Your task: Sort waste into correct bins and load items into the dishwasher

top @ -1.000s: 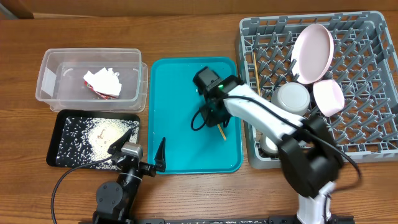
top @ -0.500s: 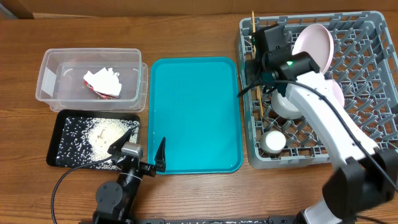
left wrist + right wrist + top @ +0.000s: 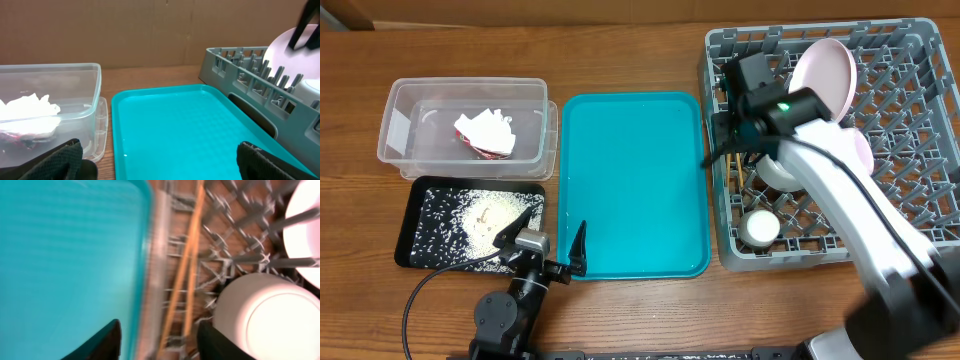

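Two thin wooden chopsticks (image 3: 184, 275) lie side by side on the lattice of the grey dishwasher rack (image 3: 910, 225), just inside its left wall. My right gripper (image 3: 160, 342) hovers over them with its jaws apart and nothing gripped; overhead it (image 3: 724, 148) is at the rack's left edge. The rack also holds a pink plate (image 3: 823, 72), a pink bowl (image 3: 861, 152), a pale round bowl (image 3: 270, 315) and a small white cup (image 3: 760, 228). My left gripper (image 3: 546, 243) rests open at the front of the table. Paper scraps (image 3: 485, 132) are in the clear tub (image 3: 400, 125). Rice (image 3: 480, 215) covers the black tray (image 3: 420, 250).
A bare teal serving tray (image 3: 635, 185) lies between the bins and the rack, and fills the lower middle of the left wrist view (image 3: 170, 130). Upright pegs crowd the rack. A cardboard wall stands behind the table.
My right arm swung from the teal tray to the rack's left edge with a chopstick, then its jaws opened. The chopstick now lies in the rack. The left arm stayed still.
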